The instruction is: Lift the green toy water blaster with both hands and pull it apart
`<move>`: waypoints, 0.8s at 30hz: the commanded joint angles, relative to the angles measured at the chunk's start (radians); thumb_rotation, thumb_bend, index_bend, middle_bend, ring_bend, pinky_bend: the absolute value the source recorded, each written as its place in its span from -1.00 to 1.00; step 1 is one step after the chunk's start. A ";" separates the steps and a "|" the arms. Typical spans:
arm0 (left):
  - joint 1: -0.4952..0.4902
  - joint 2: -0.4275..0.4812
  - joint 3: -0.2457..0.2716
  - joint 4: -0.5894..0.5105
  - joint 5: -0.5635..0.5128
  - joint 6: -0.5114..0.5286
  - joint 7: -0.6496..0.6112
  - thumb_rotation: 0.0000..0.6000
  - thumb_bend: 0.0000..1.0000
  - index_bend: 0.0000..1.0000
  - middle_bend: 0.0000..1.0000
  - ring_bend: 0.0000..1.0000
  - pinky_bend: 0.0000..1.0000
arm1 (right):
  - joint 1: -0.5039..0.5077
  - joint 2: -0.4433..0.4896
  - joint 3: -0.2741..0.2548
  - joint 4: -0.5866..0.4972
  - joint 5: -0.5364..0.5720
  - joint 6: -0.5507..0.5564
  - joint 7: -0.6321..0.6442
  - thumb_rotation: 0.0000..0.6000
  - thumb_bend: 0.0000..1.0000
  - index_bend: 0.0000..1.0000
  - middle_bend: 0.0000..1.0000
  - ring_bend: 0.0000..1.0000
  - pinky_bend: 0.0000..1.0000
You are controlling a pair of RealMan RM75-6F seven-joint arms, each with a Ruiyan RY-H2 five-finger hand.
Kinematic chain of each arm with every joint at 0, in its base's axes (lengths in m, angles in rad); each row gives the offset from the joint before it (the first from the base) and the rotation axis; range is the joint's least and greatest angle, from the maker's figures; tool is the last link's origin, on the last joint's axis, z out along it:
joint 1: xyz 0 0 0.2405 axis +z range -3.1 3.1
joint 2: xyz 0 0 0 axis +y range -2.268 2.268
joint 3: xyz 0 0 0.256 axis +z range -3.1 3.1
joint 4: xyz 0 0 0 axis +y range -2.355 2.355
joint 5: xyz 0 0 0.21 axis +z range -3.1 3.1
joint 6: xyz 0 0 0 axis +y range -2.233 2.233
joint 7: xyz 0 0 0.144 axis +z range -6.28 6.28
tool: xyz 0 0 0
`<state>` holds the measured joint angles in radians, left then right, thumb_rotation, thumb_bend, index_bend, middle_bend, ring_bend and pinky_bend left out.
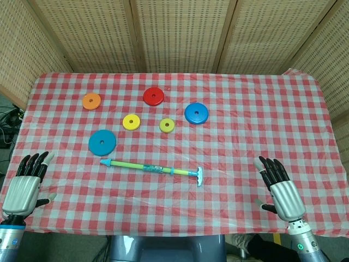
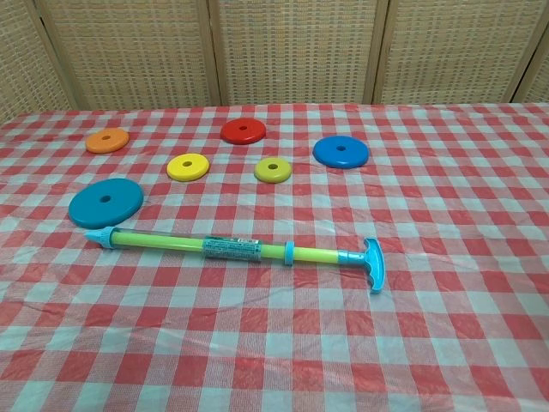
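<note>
The green toy water blaster (image 1: 154,168) lies flat on the worktop (image 1: 245,142), near the middle, at five o'clock from the large blue disc (image 1: 102,142). It is judged light, stiff and smooth plastic; the barrel and T-handle (image 1: 199,176) are best gripped. The left hand (image 1: 24,185) and right hand (image 1: 281,188) rest empty, fingers spread. The checked cloth is wrinkled; wicker screens (image 1: 180,33) stand behind.

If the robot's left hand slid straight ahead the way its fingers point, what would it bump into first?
Probably nothing: the left hand points up the table's left edge, passing left of the teal ring and orange ring. Depth is uncertain.
</note>
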<state>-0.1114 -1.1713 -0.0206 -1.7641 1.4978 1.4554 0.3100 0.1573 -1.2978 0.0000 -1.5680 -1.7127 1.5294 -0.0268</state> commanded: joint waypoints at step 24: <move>0.005 0.005 0.002 -0.008 0.004 0.012 0.000 1.00 -0.90 -1.00 -1.00 -1.00 -1.00 | 0.003 -0.004 -0.003 0.006 0.009 -0.016 0.015 1.00 -0.73 -1.00 -1.00 -1.00 -1.00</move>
<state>-0.1068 -1.1666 -0.0192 -1.7721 1.5021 1.4670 0.3103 0.1601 -1.3025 -0.0031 -1.5616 -1.7040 1.5134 -0.0120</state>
